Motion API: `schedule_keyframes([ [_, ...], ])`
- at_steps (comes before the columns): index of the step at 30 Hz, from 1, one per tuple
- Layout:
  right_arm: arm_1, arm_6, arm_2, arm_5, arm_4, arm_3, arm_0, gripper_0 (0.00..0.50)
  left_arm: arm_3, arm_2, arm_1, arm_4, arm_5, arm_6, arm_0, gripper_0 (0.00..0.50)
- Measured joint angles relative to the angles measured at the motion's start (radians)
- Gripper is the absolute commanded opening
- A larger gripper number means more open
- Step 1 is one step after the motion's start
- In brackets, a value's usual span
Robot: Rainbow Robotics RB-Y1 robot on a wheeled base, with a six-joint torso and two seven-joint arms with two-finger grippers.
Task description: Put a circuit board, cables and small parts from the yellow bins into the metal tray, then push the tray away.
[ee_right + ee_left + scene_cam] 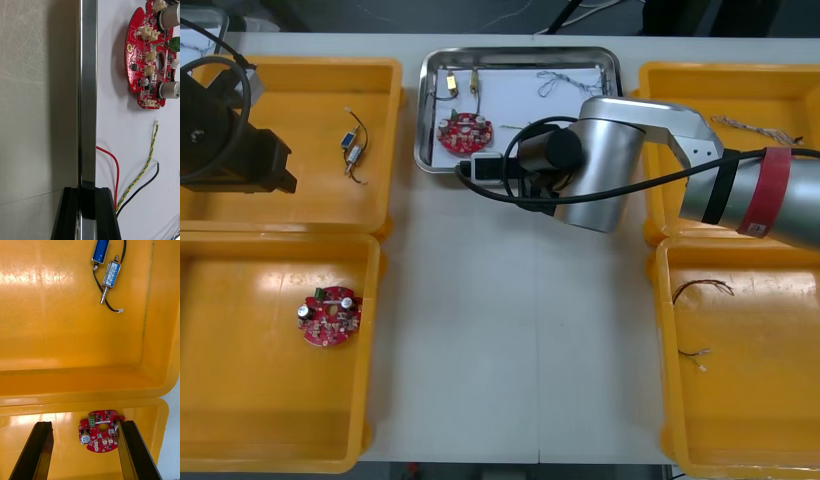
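1. The right end effector (87,192) was clamped on the near rim of the metal tray (423,120), one finger inside and one outside.
2. Its wrist view brought out red, black and yellow-green cables (144,169) inside the tray beside a circuit board (150,56).
3. The left end effector (84,424) hung wide open and empty, left of the tray, with a second circuit board (98,432) in view.
4. Four yellow bins (310,200) flanked the tray, and two small metal parts (107,268) lay in the far-left one.

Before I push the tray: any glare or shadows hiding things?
Right wrist view: the metal tray rim gleams between the right gripper's fingers; the circuit board casts a soft shadow. Left wrist view: glare patches on the yellow bin floor below the open left gripper.
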Motion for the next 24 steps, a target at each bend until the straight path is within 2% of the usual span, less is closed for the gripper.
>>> schedule_keyframes([
  [11, 0.0, 0.002, 0.001, -0.046, -0.001, 0.043, -0.013, 0.0, 0.0, 0.0, 0.0, 0.0, 0.0, 0.0, 0.0, 0.5],
  [17, 0.001, 0.002, 0.001, -0.046, -0.047, 0.05, -0.017, 0.0, 0.0, 0.0, 0.0, 0.0, 0.0, 0.0, 0.0, 0.5],
  [24, 0.001, 0.003, 0.001, -0.046, -0.051, 0.052, -0.017, 0.0, 0.0, 0.0, 0.0, 0.0, 0.0, 0.0, 0.0, 0.5],
])
